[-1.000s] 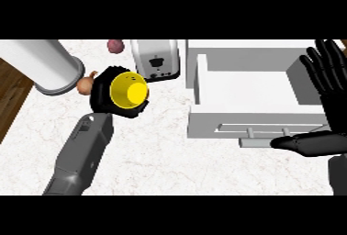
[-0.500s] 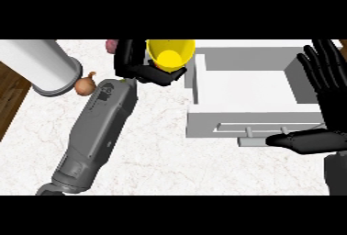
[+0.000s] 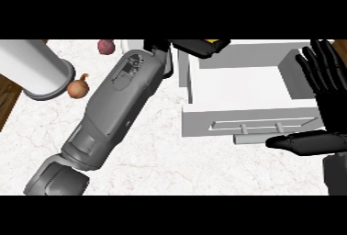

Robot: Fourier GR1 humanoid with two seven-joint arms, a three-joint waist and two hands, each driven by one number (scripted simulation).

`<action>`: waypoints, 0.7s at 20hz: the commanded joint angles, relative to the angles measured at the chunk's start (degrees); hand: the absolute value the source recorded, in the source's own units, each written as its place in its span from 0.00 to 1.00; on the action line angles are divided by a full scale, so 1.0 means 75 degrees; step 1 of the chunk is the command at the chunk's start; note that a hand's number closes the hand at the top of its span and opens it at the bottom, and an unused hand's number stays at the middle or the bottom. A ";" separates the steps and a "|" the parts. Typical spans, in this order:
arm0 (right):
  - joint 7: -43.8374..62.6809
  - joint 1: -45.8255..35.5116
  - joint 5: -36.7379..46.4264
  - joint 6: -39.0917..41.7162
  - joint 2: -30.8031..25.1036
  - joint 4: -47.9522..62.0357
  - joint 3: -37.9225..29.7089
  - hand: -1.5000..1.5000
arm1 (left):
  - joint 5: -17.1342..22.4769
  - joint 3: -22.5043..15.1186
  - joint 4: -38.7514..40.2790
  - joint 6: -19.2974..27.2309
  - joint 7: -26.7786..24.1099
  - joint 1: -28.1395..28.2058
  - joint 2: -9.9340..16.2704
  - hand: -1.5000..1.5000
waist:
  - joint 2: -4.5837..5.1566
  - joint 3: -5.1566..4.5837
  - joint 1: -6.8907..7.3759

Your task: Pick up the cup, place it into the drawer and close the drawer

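My left hand [image 3: 198, 46] is at the top edge of the head view, over the back left corner of the open white drawer [image 3: 203, 87]. Its fingers curl round the yellow cup [image 3: 217, 41], of which only a small sliver shows at the picture's top. The grey left forearm [image 3: 115, 105] stretches diagonally across the counter. The drawer's inside looks bare, and its front panel with a handle [image 3: 261, 126] faces me. My right hand [image 3: 324, 87] rests open at the right edge, fingers up beside the drawer, thumb [image 3: 301, 142] in front of the handle.
A tall white canister [image 3: 34, 69] stands at the far left, with a brown onion [image 3: 77, 87] beside it. A reddish-purple vegetable [image 3: 106, 46] lies at the back. The marble counter [image 3: 156, 156] ends at a wooden strip [image 3: 5, 98] on the left.
My left arm has carried the cup from the counter's left up and right to the drawer's back corner. The cup has gone mostly out of view at the top. The right hand stayed still.
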 commanded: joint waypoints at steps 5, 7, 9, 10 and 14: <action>0.0153 -0.0389 -0.0184 0.0068 -0.0080 0.0072 -0.0055 0.00 | 0.0425 -0.0854 0.2026 0.0539 0.0507 -0.1031 -0.0006 1.00 | 0.0138 0.0008 -0.0376; 0.0133 -0.0559 -0.0330 0.0167 -0.0070 0.0198 -0.0036 0.00 | 0.0643 -0.1034 0.2252 0.0447 0.0583 -0.1125 -0.0006 1.00 | 0.0202 0.0012 -0.0606; 0.0107 -0.0358 -0.0041 0.0054 0.0124 0.0009 0.0282 0.00 | 0.0711 -0.1490 0.2368 -0.0049 0.0899 -0.1023 -0.0006 1.00 | 0.0150 0.0008 -0.0611; -0.0110 -0.0444 -0.0085 0.0171 0.0084 0.0136 0.0258 0.00 | 0.0724 -0.1540 0.2518 -0.0053 0.0922 -0.1058 -0.0006 1.00 | 0.0211 0.0014 -0.0727; 0.0007 -0.0790 -0.0113 0.0223 0.0066 0.0225 0.0360 0.00 | 0.0871 -0.2125 0.2549 -0.0158 0.1053 -0.0885 -0.0006 1.00 | 0.0275 0.0014 -0.1046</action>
